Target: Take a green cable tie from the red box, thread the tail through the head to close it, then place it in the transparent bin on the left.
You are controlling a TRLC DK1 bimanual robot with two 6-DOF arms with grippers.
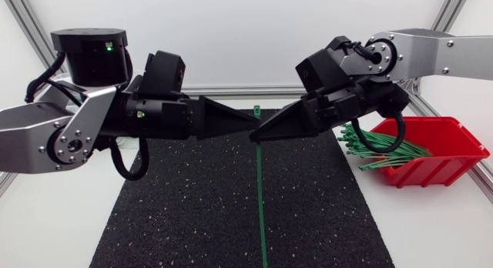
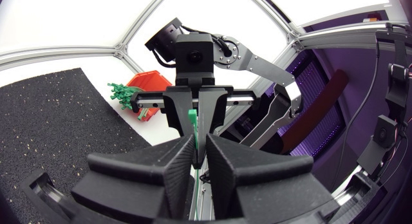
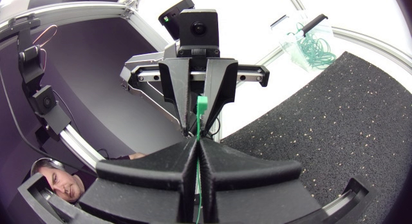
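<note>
Thin green plastic cable tie is held in the air mid-counter, pinched by the right gripper only. Left gripper and right gripper meet tip to tip, the right w/ fingers closed onto the strap just under the square head, the left w/ fingers slightly open around it. Both wrist views agree: strap runs thru the slit between the fingers, head pokes out past them.

Long axis: head uppermost, strap running straight from the pinch point toward the near side over the black speckled mat. Tail end is free and well apart from both grippers; can't tell if it touches the mat. Tie not looped yet.

Key relation IMO: both grippers sit at the head end and neither is near the tail. One prob. has to take the strap further along to bend the tail back to the head. Both equally near, so no clear pick.

Red plastic box w/ spare ties is by the right arm. Transparent bin w/ green loops shows only in right wrist view, beyond the left gripper.
</note>
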